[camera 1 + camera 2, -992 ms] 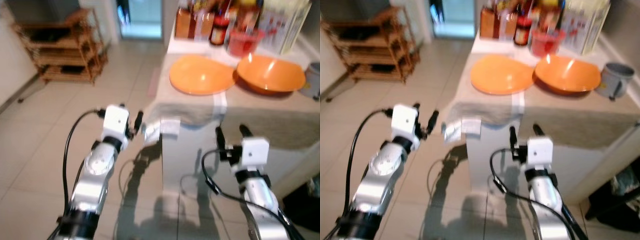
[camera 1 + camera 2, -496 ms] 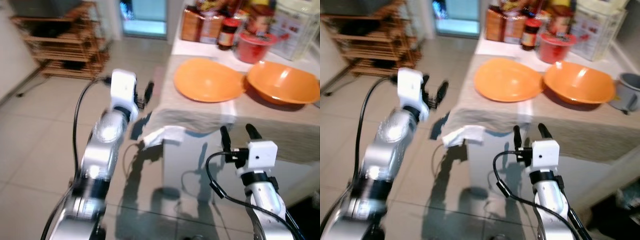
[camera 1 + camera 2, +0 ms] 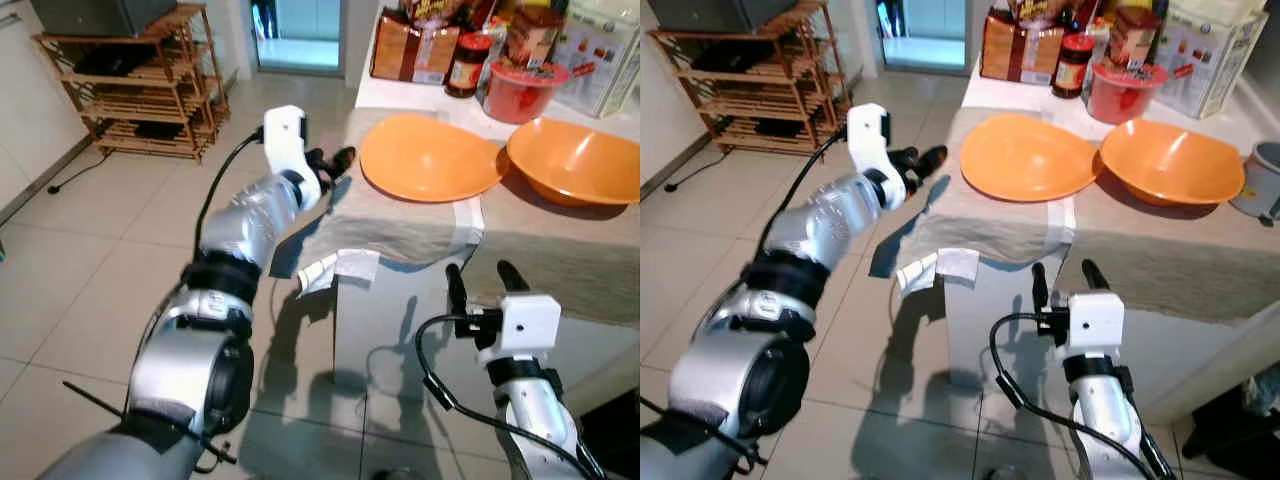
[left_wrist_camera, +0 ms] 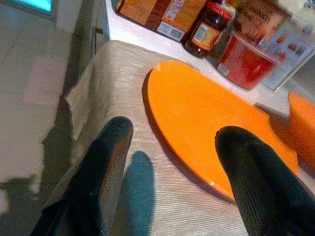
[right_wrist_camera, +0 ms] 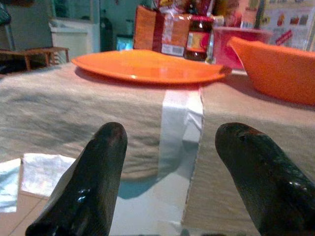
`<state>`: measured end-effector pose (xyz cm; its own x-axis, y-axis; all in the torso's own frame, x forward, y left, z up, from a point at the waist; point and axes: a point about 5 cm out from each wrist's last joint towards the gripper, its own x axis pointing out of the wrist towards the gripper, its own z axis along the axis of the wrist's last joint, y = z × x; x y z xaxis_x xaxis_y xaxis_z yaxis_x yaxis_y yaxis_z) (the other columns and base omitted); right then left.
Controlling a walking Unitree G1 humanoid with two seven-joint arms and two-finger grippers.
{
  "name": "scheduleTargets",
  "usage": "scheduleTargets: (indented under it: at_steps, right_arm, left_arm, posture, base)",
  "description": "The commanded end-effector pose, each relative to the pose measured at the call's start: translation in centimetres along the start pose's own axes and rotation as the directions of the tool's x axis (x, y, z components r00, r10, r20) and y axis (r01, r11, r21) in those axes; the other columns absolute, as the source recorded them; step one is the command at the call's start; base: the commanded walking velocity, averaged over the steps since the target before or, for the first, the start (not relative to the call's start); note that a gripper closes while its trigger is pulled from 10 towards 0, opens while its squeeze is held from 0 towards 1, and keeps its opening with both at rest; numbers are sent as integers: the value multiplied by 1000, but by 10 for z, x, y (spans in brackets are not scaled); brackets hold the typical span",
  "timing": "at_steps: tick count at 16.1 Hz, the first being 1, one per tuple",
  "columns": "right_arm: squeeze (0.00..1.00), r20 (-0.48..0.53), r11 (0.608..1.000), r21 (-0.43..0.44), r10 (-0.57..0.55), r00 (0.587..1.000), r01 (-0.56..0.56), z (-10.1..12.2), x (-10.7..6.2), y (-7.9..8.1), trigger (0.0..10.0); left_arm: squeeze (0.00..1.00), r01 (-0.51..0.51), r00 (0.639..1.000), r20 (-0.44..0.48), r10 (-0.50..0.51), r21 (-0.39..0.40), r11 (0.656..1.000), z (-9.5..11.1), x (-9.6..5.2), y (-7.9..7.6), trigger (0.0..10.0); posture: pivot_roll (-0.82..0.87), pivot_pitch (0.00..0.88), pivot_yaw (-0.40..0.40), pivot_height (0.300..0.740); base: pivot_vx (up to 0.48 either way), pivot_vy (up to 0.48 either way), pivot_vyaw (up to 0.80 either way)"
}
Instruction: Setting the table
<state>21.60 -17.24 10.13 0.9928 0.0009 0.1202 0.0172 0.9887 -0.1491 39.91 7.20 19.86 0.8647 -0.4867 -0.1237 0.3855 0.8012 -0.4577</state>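
setting the table, early stage as judged from the layout: the flat, glossy orange plate point(image 3: 430, 157) and the deeper glossy orange bowl point(image 3: 572, 160) sit side by side on the beige woven tablecloth point(image 3: 400, 220), the plate nearer the robot's left, the bowl to its right, their rims close together or just touching; no cutlery is laid beside them, so most of the setting appears left to do. the left gripper point(image 3: 331, 166) reaches over the left end of the table, its two black fingers spread apart and empty, poised just above the cloth and just short of the plate's near rim; in the left wrist view the plate's edge point(image 4: 206, 123) lies between the fingertips. the right gripper point(image 3: 484, 280) is held low in front of the table's draped front edge, fingers likewise parted and grasping nothing. the cloth is a coarse, matt weave that hangs over the table edge; a white strip point(image 3: 467, 218) shows at a gap or seam in it, and its corner droops with white labels or paper scraps point(image 3: 335, 268) below. at the far side stand packaged goods: an orange-brown carton point(image 3: 408, 45), a dark jar with a red lid point(image 3: 467, 62), a translucent red plastic tub point(image 3: 524, 90). a grey cup or pot point(image 3: 1262, 178) stands at the table's right edge. a slatted wooden rack point(image 3: 140, 85) stands well apart on the pale tiled floor point(image 3: 90, 270)
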Motion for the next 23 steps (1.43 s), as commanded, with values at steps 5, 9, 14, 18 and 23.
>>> scheduleTargets:
  at_steps: [5,9,14,18,23]
  right_arm:
    - [0,-15,999,-26,-21,1000,20,2,-12,-6,10000]
    - [0,-27,999,-32,-31,999,30,-1,-17,-10,10000]
    - [0,-30,999,-32,-44,999,43,-2,-18,-10,10000]
    - [0,-23,998,-23,-56,998,56,-1,-15,-9,10000]
    - [0,-4,999,-19,-40,999,40,2,0,-5,10000]
  left_arm:
    - [0,-20,998,-67,5,-230,973,-9,11,-7,10000]
    - [0,7,998,-65,-23,-247,969,-11,15,-16,10000]
    - [0,42,998,41,-51,195,980,0,13,-15,10000]
    - [0,18,965,188,-185,654,757,-5,-34,0,10000]
    - [604,-9,961,202,-188,704,711,-38,-67,-2,10000]
  posture:
    - [-149,34,73,740]
    - [-163,41,77,740]
    - [-152,40,93,740]
    - [-110,39,90,740]
    - [-61,23,70,740]
  base:
    - [0,0,0]
    - [0,0,0]
    - [0,0,0]
    - [0,0,0]
    - [0,0,0]
